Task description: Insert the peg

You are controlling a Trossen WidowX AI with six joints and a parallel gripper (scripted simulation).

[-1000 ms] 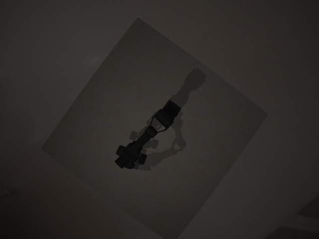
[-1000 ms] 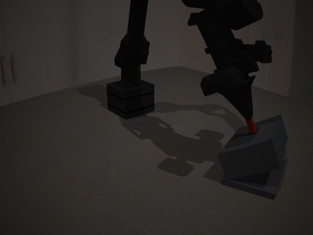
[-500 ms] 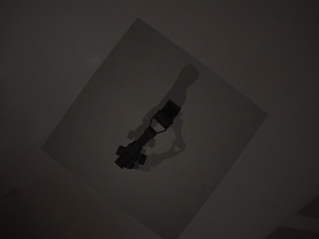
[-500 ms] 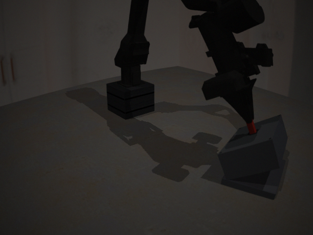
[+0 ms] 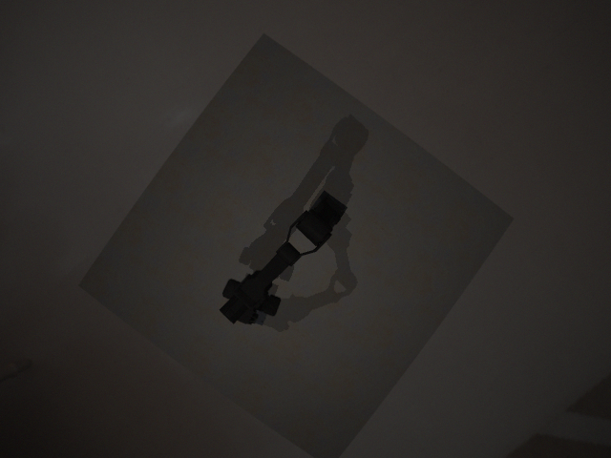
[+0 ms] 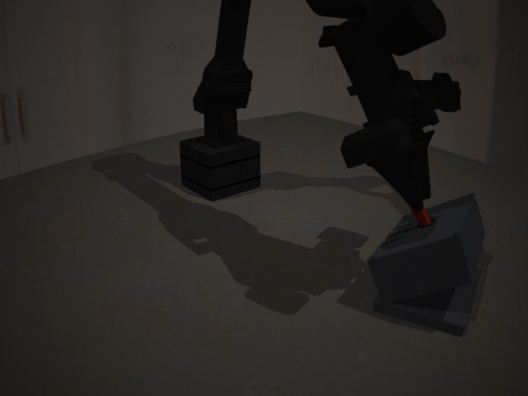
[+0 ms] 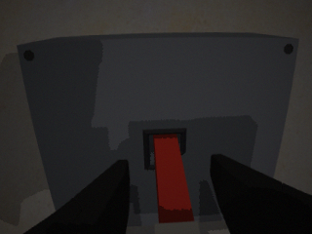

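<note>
The red flat-sided peg (image 6: 421, 218) (image 7: 171, 180) stands with its bottom end in the hole (image 7: 146, 156) of the grey sloped panel (image 6: 420, 268) (image 7: 195, 78). Dark gaps of the hole show on both sides of the peg in the wrist view. How deep the peg sits is hidden. My gripper (image 6: 422, 203) (image 7: 170, 167) is open around the peg's upper part, with space between the peg and each finger in the wrist view. In the top view the arm covers the panel and the peg.
The panel's block rests on a grey base plate (image 6: 417, 314) on the table (image 5: 394, 246) (image 6: 170, 341). The arm's base box (image 6: 220, 170) stands behind and to the left of the panel in the exterior view. The arm's shadows fall across the table and the panel face.
</note>
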